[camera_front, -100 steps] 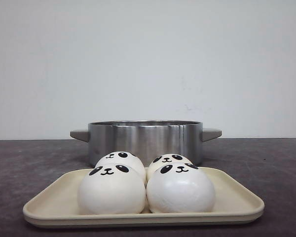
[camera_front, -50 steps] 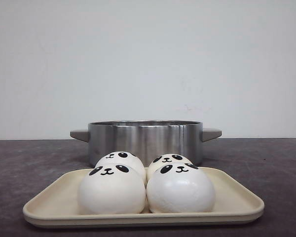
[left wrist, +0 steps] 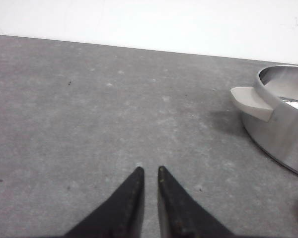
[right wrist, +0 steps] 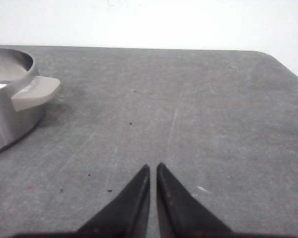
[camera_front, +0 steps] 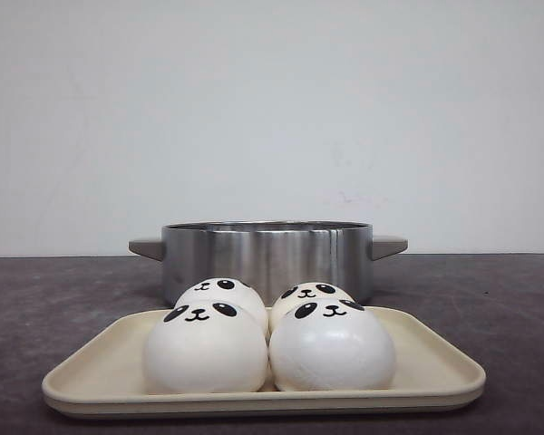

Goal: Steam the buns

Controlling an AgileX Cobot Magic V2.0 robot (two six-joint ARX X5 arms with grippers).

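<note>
Cream plastic tray carries the four buns — two in front, two behind, packed touching (panda faces toward the camera). Just behind the tray stands a steel pot with grey handles on the dark grey table. The left gripper and right gripper both hover over bare tabletop, jaws pinched nearly together, holding nothing.

Two black tools, each with tapered, pointed fingers
</note>
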